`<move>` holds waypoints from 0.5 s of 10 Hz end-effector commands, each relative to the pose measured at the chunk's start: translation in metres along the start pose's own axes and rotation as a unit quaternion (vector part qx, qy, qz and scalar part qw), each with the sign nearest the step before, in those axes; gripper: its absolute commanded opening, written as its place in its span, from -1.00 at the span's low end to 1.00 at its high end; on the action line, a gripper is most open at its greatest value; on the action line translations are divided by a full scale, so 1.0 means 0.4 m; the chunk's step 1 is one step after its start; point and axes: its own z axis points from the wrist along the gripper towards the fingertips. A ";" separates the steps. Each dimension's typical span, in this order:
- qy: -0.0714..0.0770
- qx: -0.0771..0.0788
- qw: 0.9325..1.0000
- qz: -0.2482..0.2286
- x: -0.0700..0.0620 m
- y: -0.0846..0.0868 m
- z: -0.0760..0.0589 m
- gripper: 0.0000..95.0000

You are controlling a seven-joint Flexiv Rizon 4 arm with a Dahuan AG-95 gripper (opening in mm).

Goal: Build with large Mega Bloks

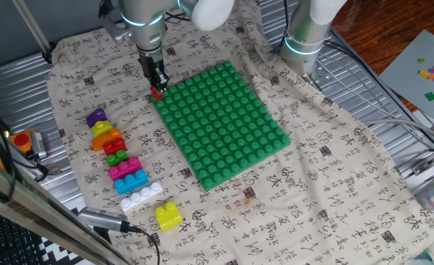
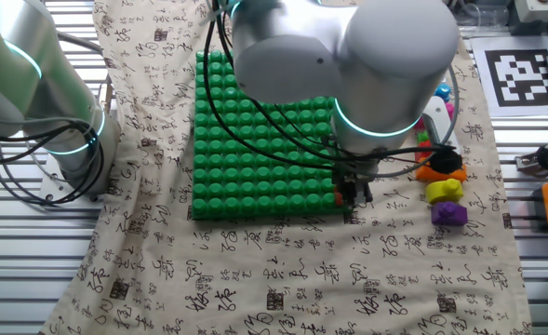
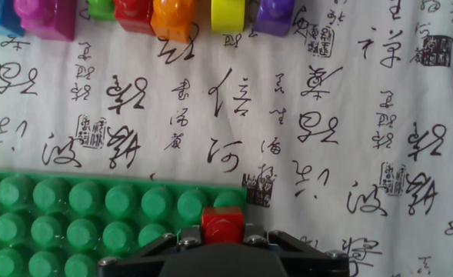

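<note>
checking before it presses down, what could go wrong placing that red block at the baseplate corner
The red block, held in the gripper, sits at the very corner of the green baseplate; misaligned with the studs, it may slip off the edge. The baseplate lies on wrinkled cloth, so pressing could shift it.

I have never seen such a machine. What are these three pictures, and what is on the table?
It is one robot arm working at a table covered with a printed cloth. Two pictures come from fixed cameras on different sides of the table; the third comes from a camera on the robot's hand, looking along its fingers. The gripper has its jaws closed on a small red block, held at a corner of the big green studded baseplate. Beside the plate lies a row of chunky blocks: purple, yellow, orange, red, green, pink, blue and white. A separate yellow block lies nearer the camera.
</note>
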 end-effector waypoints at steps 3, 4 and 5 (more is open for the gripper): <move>-0.003 0.006 1.000 0.003 -0.008 -0.005 0.011 -1.00; -0.003 0.006 1.000 0.005 -0.016 -0.006 0.011 -1.00; -0.003 0.006 1.000 0.008 -0.022 -0.007 0.012 -1.00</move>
